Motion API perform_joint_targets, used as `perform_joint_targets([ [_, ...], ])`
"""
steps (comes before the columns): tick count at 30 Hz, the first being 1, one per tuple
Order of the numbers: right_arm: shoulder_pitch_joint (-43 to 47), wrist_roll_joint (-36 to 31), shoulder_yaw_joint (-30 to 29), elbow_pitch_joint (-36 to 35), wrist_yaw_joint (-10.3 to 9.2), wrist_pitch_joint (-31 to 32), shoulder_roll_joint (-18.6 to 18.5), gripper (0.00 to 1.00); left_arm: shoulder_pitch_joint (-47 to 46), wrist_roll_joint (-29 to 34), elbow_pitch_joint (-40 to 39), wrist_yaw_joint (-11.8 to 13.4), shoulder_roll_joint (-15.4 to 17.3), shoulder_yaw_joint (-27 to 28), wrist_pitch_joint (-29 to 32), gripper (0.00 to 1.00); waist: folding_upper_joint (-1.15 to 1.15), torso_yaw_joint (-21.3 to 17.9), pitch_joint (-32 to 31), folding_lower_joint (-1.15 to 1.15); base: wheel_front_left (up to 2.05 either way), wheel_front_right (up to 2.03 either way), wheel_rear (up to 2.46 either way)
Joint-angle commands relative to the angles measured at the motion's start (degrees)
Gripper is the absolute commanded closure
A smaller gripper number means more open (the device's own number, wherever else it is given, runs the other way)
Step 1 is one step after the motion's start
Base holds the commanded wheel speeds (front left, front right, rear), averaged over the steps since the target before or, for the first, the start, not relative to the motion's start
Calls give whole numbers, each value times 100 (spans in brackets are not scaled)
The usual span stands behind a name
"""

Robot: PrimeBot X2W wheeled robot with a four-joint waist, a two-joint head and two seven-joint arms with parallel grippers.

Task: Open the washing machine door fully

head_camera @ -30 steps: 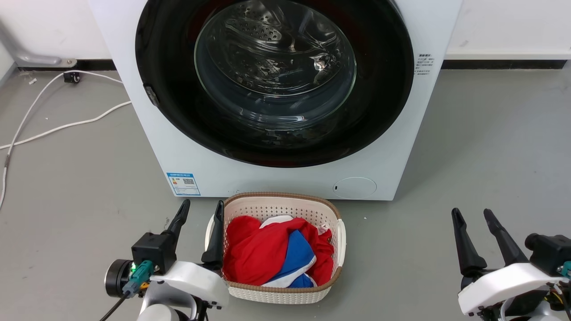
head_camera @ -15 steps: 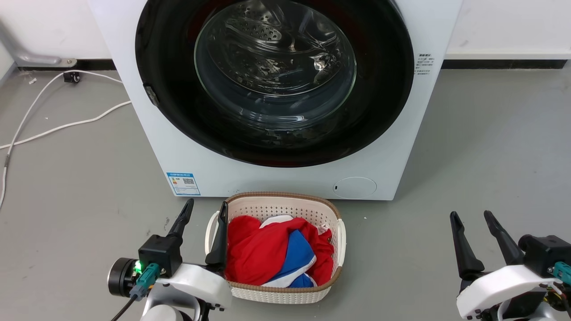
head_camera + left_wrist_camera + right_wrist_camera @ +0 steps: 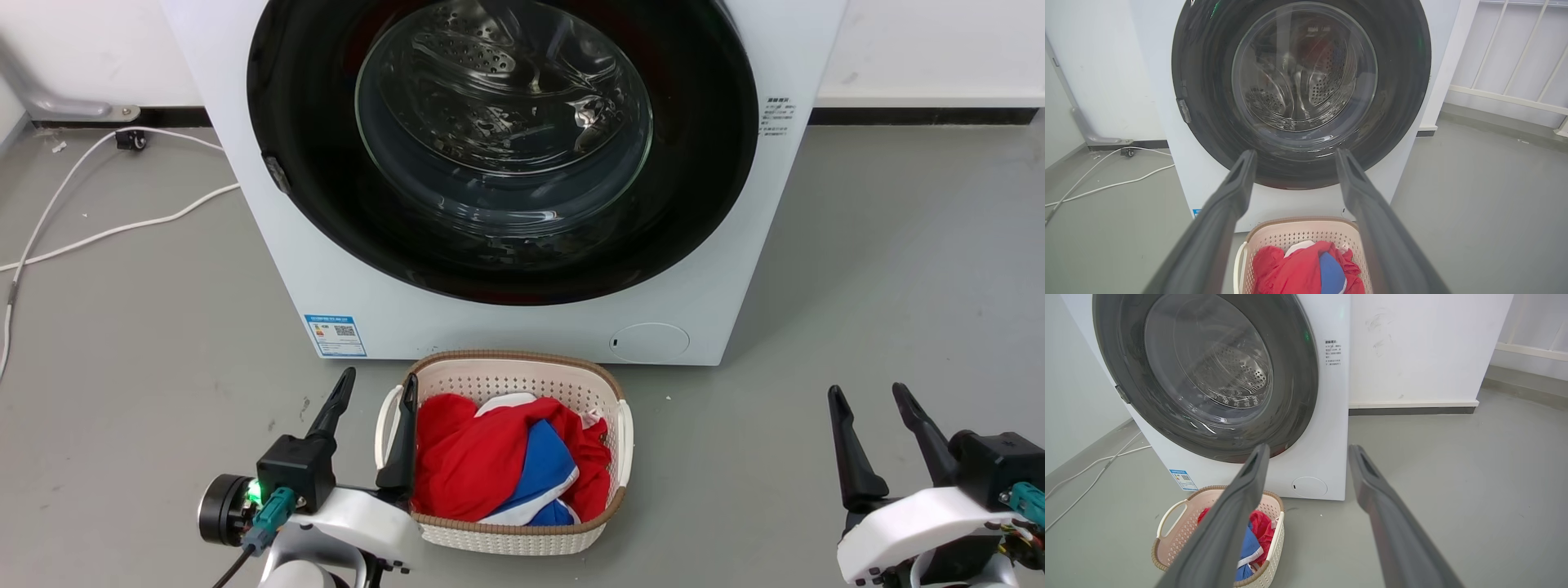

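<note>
The washing machine [image 3: 343, 269] [image 3: 1208, 188] [image 3: 1327, 428] is a white box against the wall. Its door [image 3: 310, 163] [image 3: 1400, 81] [image 3: 1298, 367], a wide glossy black ring around clear bulging glass, lies flat against the machine front, with a small latch tab on its left edge. My left gripper [image 3: 380, 380] [image 3: 1295, 153] is open, low at the lower left beside the basket, well short of the door. My right gripper [image 3: 867, 392] [image 3: 1308, 448] is open at the lower right above bare floor. Both hold nothing.
A cream laundry basket [image 3: 604, 392] [image 3: 1274, 228] [image 3: 1175, 506] with red, blue and white clothes stands on the grey floor right in front of the machine. White cables [image 3: 98, 233] trail across the floor at the left. A white railing [image 3: 1515, 98] stands to the right.
The left gripper has shifted slightly right and down toward the basket. The right gripper has turned slightly in place. The door has not moved.
</note>
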Motion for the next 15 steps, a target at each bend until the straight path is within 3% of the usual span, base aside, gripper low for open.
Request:
perform_joint_targets([
  [1,64,-108,-23,-46,12,-31,19,0,-39,102,17,-15,-12,18,-60,0,0,1,7,0,0,0,0],
  [15,36,-107,-108,-26,7,-100,89,0,-56,171,147,-107,-146,220,-88,0,0,18,13,0,0,0,0],
])
